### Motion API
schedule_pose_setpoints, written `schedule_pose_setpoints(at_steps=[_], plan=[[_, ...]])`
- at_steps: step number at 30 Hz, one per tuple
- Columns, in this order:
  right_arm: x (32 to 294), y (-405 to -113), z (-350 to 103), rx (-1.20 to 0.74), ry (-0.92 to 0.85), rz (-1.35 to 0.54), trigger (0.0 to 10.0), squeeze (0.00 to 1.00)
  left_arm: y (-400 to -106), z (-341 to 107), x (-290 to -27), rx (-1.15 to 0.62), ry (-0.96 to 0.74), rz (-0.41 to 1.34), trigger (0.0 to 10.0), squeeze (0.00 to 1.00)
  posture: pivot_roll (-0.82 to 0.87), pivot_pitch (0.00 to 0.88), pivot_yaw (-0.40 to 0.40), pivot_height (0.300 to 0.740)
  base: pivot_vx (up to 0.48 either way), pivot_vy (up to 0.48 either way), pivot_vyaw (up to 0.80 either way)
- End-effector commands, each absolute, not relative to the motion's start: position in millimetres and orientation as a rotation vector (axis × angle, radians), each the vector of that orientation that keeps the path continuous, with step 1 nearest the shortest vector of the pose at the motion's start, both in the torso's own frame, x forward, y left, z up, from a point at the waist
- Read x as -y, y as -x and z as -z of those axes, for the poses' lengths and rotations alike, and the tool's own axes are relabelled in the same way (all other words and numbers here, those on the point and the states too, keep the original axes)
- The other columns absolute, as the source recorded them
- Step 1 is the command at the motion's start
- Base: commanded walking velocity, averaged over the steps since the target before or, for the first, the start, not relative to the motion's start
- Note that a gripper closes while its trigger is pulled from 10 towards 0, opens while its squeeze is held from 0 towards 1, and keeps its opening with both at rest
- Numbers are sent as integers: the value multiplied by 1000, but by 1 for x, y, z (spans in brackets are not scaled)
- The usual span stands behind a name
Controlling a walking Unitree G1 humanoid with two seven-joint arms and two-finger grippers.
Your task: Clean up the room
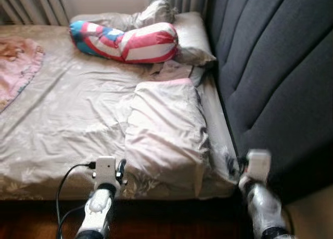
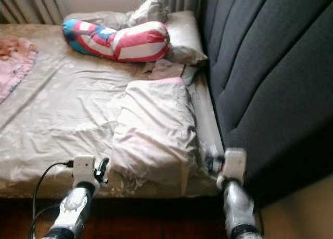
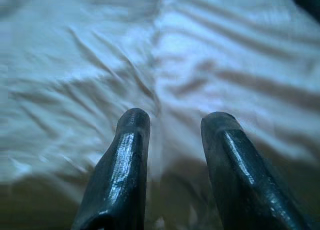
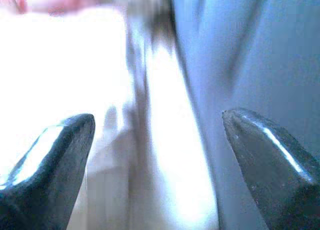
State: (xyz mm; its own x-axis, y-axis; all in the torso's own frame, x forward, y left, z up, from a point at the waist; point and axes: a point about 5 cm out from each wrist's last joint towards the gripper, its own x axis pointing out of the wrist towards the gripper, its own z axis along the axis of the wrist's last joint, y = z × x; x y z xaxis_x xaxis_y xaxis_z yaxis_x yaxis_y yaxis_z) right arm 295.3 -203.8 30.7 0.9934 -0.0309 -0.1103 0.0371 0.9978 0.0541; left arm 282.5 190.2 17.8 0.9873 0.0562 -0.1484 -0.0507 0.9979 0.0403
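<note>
A pale pink folded blanket lies on the bed [image 1: 67,114] near its right edge, lengthwise toward me. My left gripper [image 3: 172,122] stands open at the bed's front edge, just left of the blanket's near corner, with nothing between its fingers. My right gripper [image 4: 157,125] is wide open at the blanket's right side, between the mattress edge and the dark headboard [image 1: 276,78]. A red, white and blue bolster [image 1: 125,40] lies across the far end of the bed, in front of beige pillows [image 1: 190,36].
A pink patterned cloth [image 1: 18,67] lies at the bed's left. A crumpled garment [image 1: 174,70] sits between the bolster and the pink blanket. Curtains [image 1: 31,5] hang behind the bed. Dark wooden floor [image 1: 31,218] shows below the bed's front edge.
</note>
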Motion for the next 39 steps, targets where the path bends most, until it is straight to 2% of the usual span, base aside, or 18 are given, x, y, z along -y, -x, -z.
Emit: schedule_pose_setpoints(at_steps=[1, 11, 17, 33, 39], plan=[[202, -277, -12, -163, -91, 39, 10000, 0, -275, -18, -199, -127, -38, -74, 10000, 0, -64, 76, -55, 740, 0, 0, 0], [184, -263, -8, -124, -105, -37, 10000, 0, -249, -26, -214, -31, -38, -128, 10000, 0, -61, 82, -64, 740, 0, 0, 0], [180, -252, 0, -151, -115, -49, 10000, 0, -254, -29, -213, -26, -27, -128, 10000, 0, -72, 82, -64, 740, 0, 0, 0], [164, -251, -1, -161, -137, -81, 10000, 0, -254, -34, -210, -47, 7, -114, 10000, 0, -67, 83, -63, 740, 0, 0, 0], [166, -250, 0, -173, -136, -72, 10000, 0, -255, -35, -209, -61, 1, -110, 10000, 0, -67, 82, -63, 740, 0, 459, 0]])
